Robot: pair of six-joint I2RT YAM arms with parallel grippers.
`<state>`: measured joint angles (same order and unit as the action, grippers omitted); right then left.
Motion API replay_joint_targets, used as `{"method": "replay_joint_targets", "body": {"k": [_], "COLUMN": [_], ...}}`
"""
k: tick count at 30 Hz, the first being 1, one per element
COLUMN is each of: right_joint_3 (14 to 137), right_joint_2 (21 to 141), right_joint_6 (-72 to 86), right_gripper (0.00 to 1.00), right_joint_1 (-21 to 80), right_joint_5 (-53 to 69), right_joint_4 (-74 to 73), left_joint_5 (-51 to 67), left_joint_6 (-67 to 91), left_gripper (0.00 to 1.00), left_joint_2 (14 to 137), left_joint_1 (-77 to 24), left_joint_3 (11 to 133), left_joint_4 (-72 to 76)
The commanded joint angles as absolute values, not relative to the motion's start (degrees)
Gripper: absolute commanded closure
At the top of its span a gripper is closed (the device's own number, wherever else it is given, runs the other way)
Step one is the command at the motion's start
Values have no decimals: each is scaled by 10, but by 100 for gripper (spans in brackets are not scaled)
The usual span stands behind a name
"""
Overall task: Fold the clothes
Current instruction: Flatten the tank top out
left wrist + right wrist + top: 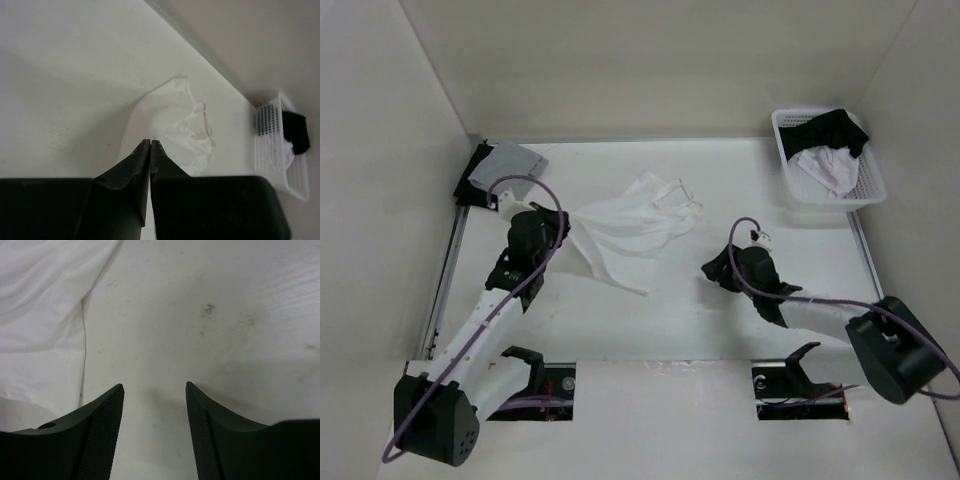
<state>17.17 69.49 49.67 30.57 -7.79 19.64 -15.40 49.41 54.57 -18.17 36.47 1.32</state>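
Beyond the clothes (630, 228), a white basket (835, 204) holds a black garment (835, 130).

Overhead looks down; wrist views (low, close) share clothes (625, 228).

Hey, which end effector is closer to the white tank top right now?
Left. The left end effector is shut on the tank top at its edge; the right end effector hangs open over the bare table beside it, not touching.

The left end effector (151, 142) is pinched tight, the right end effector (154, 385) half open.
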Motion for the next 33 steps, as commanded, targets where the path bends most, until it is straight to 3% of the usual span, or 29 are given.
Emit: {"method": "replay_joint_targets", "body": {"k": [1, 8, 15, 22, 27, 33], "right_joint_3": [242, 337, 429, 513, 536, 424], "right_joint_2": [775, 924, 1044, 1121, 1122, 921], "right_joint_6": [511, 532, 592, 663, 667, 572], "right_gripper": [42, 43, 46, 64, 97, 100], "right_joint_1": [328, 364, 371, 361, 360, 363], "right_joint_5": [-42, -27, -25, -41, -76, -142], "right_joint_4": [297, 344, 375, 350, 346, 355], "left_joint_5": [-86, -22, 25, 22, 27, 31], "left_joint_6": [571, 605, 600, 584, 580, 573], "left_gripper": [98, 97, 97, 97, 97, 98], "left_joint_2": [526, 495, 500, 484, 475, 432], "left_joint_1": [-113, 0, 2, -36, -36, -39], "left_joint_3": [325, 276, 257, 259, 260, 268], "left_joint_4": [47, 76, 110, 112, 107, 80]}}
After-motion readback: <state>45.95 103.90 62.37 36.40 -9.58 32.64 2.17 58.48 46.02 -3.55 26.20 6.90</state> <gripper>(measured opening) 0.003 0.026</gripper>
